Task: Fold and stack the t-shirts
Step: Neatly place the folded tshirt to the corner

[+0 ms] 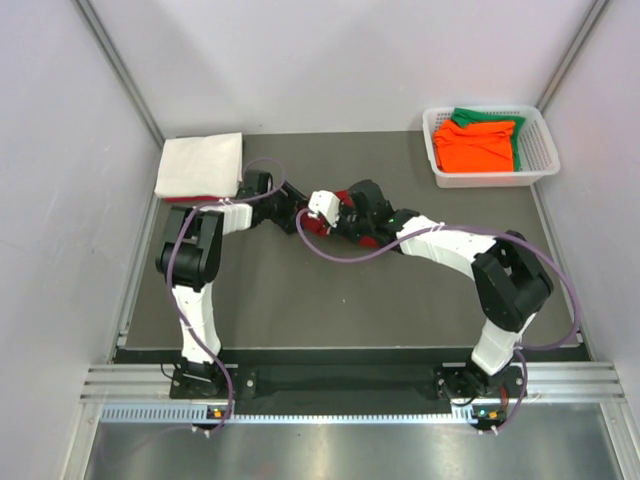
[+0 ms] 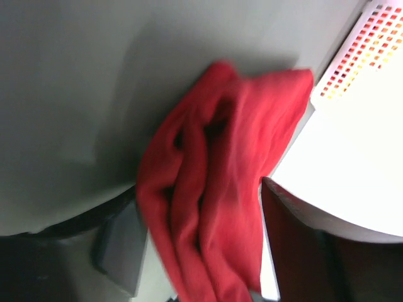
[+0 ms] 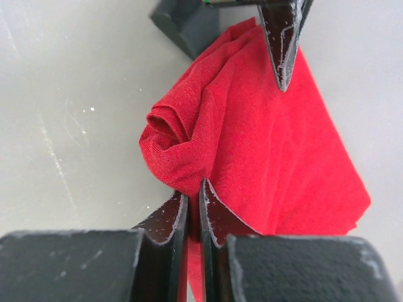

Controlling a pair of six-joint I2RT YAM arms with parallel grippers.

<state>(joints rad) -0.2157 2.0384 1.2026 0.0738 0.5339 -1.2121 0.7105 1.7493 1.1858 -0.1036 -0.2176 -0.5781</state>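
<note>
Both arms reach inward and low over the table (image 1: 300, 300) centre, wrists nearly meeting. The right gripper (image 3: 194, 204) is clamped on the bunched dark red t-shirt (image 3: 264, 145) lying there. The left gripper (image 2: 201, 195) has its jaws apart, straddling the same cloth. T-shirts: five. Two are red, one in the middle and one under the white t-shirt, one white t-shirt (image 1: 200, 165) is folded back-left, and one orange t-shirt (image 1: 475, 145) and one green t-shirt (image 1: 485, 116) are in the single basket (image 1: 540, 150).

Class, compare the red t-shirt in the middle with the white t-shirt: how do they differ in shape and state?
The red t-shirt is bunched and pinched by the right gripper; the white t-shirt lies folded flat. Red sits in the middle, white in the far left corner. Both are plain cloth.
</note>
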